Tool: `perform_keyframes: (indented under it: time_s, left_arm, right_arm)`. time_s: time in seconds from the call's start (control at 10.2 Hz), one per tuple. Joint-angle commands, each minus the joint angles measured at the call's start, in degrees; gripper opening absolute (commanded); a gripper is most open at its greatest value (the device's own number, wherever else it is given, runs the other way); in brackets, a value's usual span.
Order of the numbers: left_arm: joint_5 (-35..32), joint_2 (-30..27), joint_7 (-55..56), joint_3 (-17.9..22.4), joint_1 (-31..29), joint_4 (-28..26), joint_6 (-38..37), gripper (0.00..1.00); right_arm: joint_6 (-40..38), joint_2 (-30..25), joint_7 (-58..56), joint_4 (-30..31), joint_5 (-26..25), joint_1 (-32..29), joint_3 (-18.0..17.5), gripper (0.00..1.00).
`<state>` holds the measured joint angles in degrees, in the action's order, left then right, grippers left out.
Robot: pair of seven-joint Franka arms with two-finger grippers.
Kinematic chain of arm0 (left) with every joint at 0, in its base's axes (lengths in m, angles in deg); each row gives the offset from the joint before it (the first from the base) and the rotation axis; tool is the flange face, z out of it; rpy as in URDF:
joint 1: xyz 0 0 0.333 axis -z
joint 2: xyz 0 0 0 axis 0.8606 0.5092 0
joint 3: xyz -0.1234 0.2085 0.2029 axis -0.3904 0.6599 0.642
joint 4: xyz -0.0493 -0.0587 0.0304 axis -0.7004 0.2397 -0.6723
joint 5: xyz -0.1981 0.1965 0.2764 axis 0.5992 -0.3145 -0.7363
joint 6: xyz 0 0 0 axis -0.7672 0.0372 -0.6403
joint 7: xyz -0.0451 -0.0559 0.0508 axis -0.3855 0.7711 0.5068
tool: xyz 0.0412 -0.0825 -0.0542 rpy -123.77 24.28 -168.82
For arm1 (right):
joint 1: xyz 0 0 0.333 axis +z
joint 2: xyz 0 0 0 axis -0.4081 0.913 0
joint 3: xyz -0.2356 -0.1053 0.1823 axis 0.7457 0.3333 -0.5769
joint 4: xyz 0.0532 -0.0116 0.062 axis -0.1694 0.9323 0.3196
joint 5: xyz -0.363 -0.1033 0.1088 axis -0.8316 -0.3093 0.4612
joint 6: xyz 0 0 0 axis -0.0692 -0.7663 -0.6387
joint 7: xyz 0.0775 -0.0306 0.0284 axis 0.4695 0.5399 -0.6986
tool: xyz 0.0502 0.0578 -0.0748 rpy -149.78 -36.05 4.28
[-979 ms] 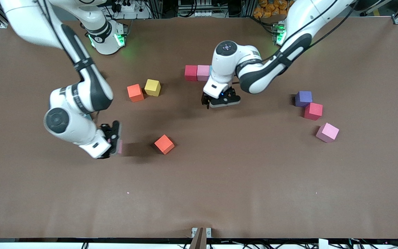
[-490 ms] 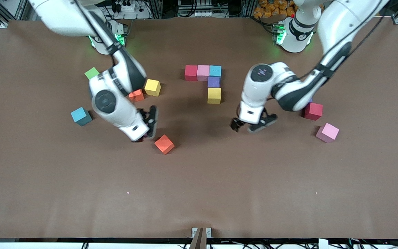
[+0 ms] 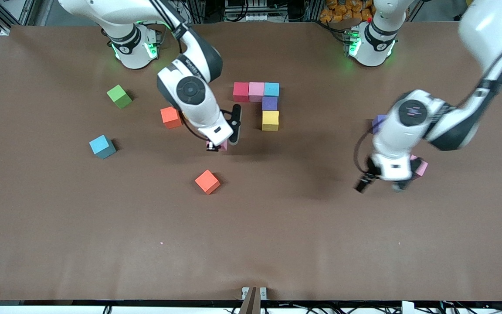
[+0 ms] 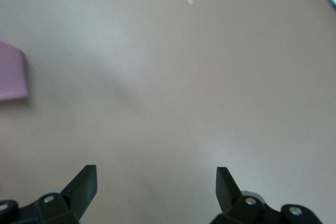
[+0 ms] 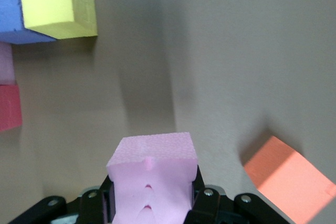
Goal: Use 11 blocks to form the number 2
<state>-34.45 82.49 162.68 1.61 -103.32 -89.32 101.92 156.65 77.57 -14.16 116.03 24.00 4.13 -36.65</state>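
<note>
Blocks forming the partial number 2 [image 3: 269,121]: red, pink, blue in a row, then purple and yellow nearer the camera. Toward the right arm's end from it, the right gripper [image 3: 221,145] pinches a pink cube [image 5: 152,174] (raised). The left gripper [image 3: 381,183], toward the left arm's end, gapes wide, holding nothing.

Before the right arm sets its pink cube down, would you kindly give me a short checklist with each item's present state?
1. Right gripper shut on pink cube: ok.
2. Spot beside yellow cube, toward the right arm's end, free: ok.
3. Started digit, red, pink, blue, purple, yellow, in line: ok.
4. Left gripper open, away from the digit: ok.
5. Held cube squared to the row: cannot tell.
</note>
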Motion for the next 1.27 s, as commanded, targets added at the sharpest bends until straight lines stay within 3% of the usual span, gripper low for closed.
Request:
perform_keyframes:
  time_s: [0.0, 0.29, 0.59, 0.78, 1.17]
  left_arm:
    - [1.4, -1.0, 0.4, -2.3, -4.0, -0.8, -4.4, 1.0]
    - [4.6, -0.7, 0.7, -2.0, -5.6, -1.0, -11.8, 1.0]
    - [4.2, 0.3, 1.2, -1.7, -10.0, -0.3, -12.2, 1.0]
    - [5.2, 1.7, 2.4, -1.4, -10.6, -0.3, -12.0, 1.0]
    - [3.2, 2.6, 5.1, 1.6, -12.2, -3.8, -2.5, 1.0]
  right_arm:
    - [3.2, 1.3, 4.6, 0.9, -0.2, 3.9, 0.4, 0.39]
    - [6.2, 4.1, 11.9, 0.6, -3.7, 8.2, 0.4, 0.39]
    - [8.2, 6.1, 19.0, 0.5, -5.2, 11.9, 0.4, 0.39]
    - [9.5, 7.3, 24.0, 0.4, -9.9, 12.4, 0.3, 0.39]
    - [12.5, 9.5, 27.0, 0.4, -10.2, 13.9, 0.3, 0.39]
